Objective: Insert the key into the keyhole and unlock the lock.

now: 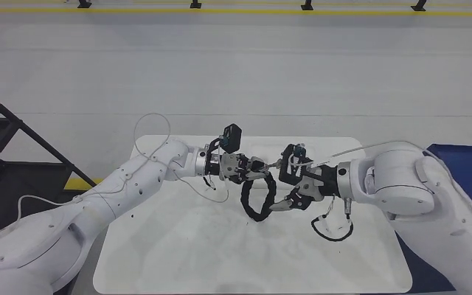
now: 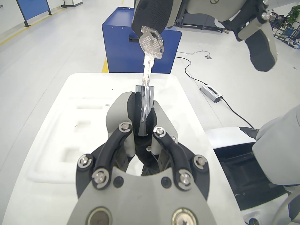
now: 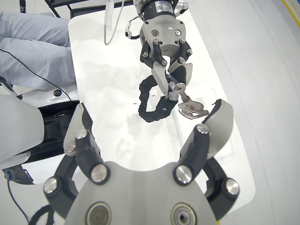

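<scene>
The left pincer (image 2: pixel 142 101) is gripping the lock (image 2: pixel 146 93) tightly above the bench (image 1: pixel 184 251). The key (image 2: pixel 151 44) is sitting in its keyhole. In the top view, at 3 o'clock from it, the right pincer (image 3: pixel 150 108) is standing wide open and holding nothing, with one pad (image 2: pixel 152 5) just beside the key's head. The lock's black cable (image 3: pixel 143 90) is hanging toward 6 o'clock.

1. White rounded-corner tabletop (image 1: pixel 221 258), with rectangular recesses moulded into it.
2. Blue metal cabinet (image 2: pixel 138 47), on the floor just beyond the tabletop.
3. Grey power brick (image 2: pixel 211 92), lying on the floor with a black cable attached.
</scene>
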